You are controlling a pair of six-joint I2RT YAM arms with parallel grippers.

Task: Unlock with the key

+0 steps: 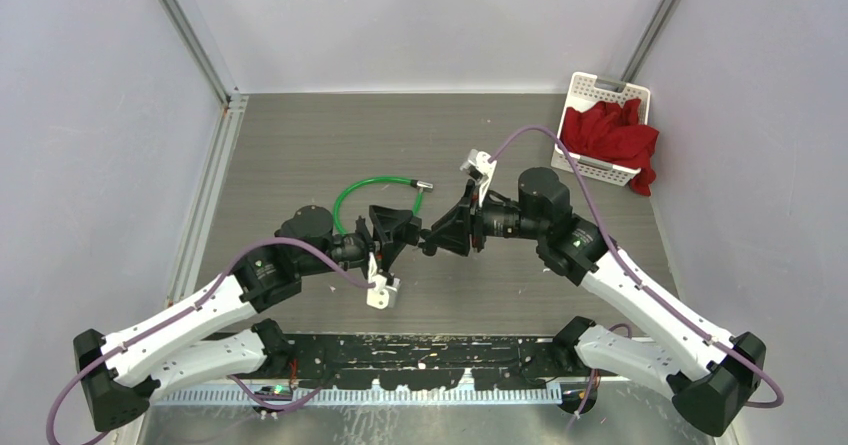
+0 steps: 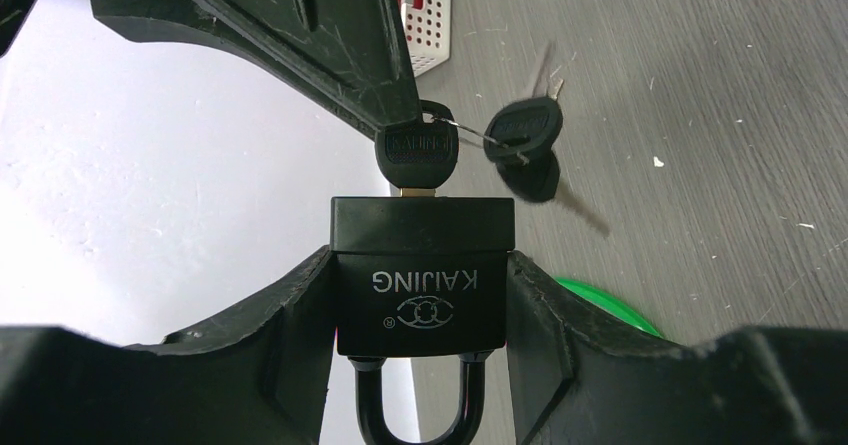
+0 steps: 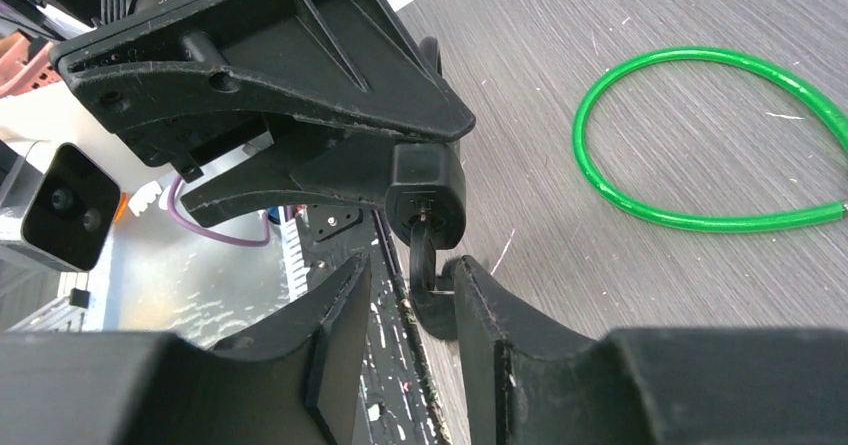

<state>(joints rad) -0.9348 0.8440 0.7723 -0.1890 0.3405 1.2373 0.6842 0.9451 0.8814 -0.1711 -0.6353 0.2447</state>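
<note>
My left gripper point(image 2: 420, 283) is shut on a black KAIJING padlock point(image 2: 420, 255), its shackle pointing back toward the wrist. A black-headed key point(image 2: 417, 150) sits in the lock's keyhole, and spare keys point(image 2: 522, 127) dangle from its ring. In the right wrist view my right gripper point(image 3: 412, 300) is open around the key head point(image 3: 422, 260), which lies against one finger point(image 3: 485, 310) with a gap to the other. The padlock's end point(image 3: 425, 180) is just beyond it. In the top view the two grippers point(image 1: 400, 233) point(image 1: 440, 237) meet at mid-table.
A green cable loop point(image 1: 372, 190) lies on the table just behind the grippers, and it also shows in the right wrist view point(image 3: 640, 200). A white basket point(image 1: 605, 90) with a red cloth point(image 1: 610, 135) stands at the back right. A black rail point(image 1: 430, 360) runs along the near edge.
</note>
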